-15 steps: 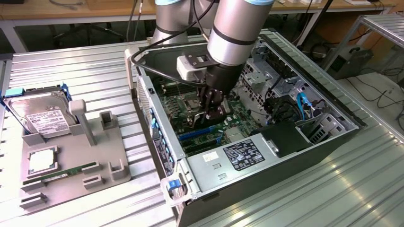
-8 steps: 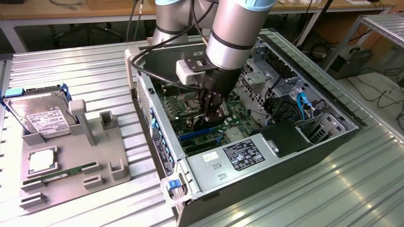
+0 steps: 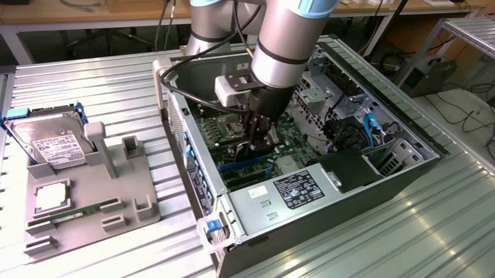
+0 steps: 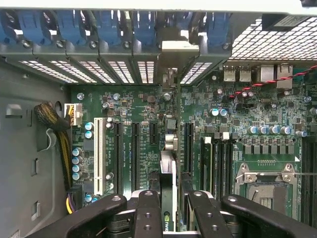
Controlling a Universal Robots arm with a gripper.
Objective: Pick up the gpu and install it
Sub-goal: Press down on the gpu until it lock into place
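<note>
Black jaws [image 4: 168,208] clamped on the gpu [image 4: 168,173] edge-on above the motherboard [image 4: 237,119] — wrist view's detail.

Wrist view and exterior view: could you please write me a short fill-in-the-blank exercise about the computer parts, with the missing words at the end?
1. The gpu stands edge-on between the gripper's ____.
2. The hard drive stands in the grey tray at the exterior view's ____.
3. Among the dark slots on the motherboard, one long slot is ____.

Missing words: jaws; left; white.
</note>
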